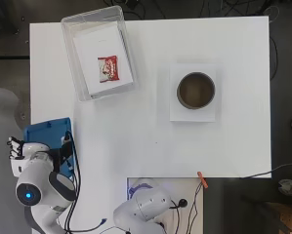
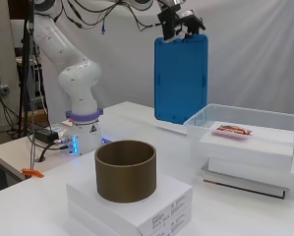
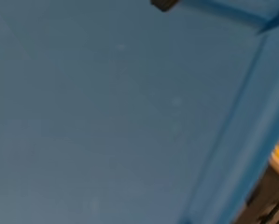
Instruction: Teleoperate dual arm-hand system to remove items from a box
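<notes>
While the white arm reaches out over the left edge of the white table (image 1: 150, 136), its black and white hand (image 2: 178, 23) pinches the top edge of a flat blue plastic lid (image 2: 181, 81), fingers curled over the rim, and the lid hangs upright, its lower edge just above the tabletop. From overhead the lid shows at the left edge of the table, partly under the arm. The wrist view is filled with the lid's blue surface and a raised border along one side.

At the far left of the table stands a clear rectangular plastic box (image 1: 70, 53), uncovered. Inside it lie stacked flat white cartons (image 2: 249, 147), and on the top one rests a small red and white snack packet (image 1: 108, 68).

Well apart from the box, toward the right of the table, a brown cardboard ring (image 1: 196, 90), open at the top, stands upright on another pair of stacked white cartons (image 2: 156, 206).
</notes>
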